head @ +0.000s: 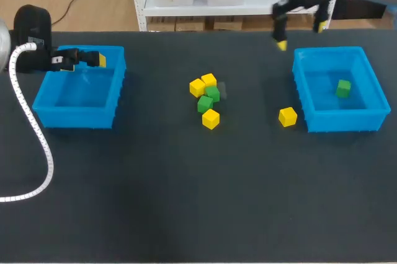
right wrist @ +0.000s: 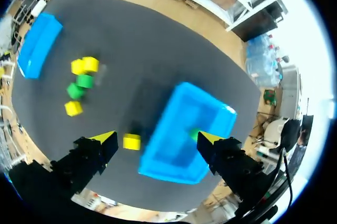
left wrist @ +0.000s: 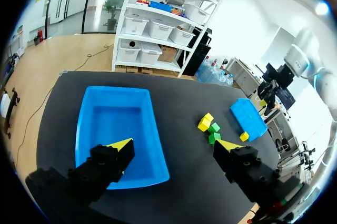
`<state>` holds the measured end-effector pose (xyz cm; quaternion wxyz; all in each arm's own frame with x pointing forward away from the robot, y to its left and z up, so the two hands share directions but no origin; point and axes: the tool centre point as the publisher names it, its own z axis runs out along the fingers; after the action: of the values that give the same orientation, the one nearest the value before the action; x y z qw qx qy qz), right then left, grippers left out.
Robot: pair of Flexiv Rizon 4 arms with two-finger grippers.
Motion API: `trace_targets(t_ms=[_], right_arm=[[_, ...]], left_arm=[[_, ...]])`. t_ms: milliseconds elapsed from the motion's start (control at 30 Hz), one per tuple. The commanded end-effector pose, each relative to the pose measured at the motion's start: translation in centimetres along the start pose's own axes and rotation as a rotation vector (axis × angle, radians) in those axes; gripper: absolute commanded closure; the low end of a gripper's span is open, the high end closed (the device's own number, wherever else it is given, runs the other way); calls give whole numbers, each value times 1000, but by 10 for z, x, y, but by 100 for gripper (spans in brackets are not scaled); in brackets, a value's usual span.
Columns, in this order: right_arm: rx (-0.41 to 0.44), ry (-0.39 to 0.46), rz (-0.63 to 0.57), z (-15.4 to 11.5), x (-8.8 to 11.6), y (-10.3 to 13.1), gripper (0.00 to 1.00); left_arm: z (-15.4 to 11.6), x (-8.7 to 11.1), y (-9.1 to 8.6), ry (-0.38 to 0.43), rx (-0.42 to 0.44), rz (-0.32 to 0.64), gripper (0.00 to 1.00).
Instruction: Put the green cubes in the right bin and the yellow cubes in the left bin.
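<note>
- Left jaws: spread, fingertips well apart, hanging over the far rim of the left bin.
- Right jaws: spread, fingertips well apart, raised over the tabletop near the far left corner of the right bin.
- Green cube: lies inside the right bin.
- Yellow cube: on the tabletop, just beside the right bin's left wall, towards its near corner.
- Cluster: mid-tabletop, between the bins; three yellow and two green cubes packed close. Two yellows on the far side, greens in the middle, one yellow nearest.
</note>
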<state>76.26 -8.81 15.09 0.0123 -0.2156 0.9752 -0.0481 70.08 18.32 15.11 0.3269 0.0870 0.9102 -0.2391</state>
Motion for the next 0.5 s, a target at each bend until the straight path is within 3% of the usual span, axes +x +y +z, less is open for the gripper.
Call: trace_targets(t_ms=[33, 267, 500], right_arm=[[6, -377, 64, -1, 6, 39, 0], [-37, -347, 324, 18, 5, 76, 0], [-170, -257, 503, 49, -6, 118, 0]], left_arm=[[0, 1, 1, -6, 7, 1, 0], [0, 1, 1, -6, 7, 1, 0], [0, 1, 1, -6, 7, 1, 0]])
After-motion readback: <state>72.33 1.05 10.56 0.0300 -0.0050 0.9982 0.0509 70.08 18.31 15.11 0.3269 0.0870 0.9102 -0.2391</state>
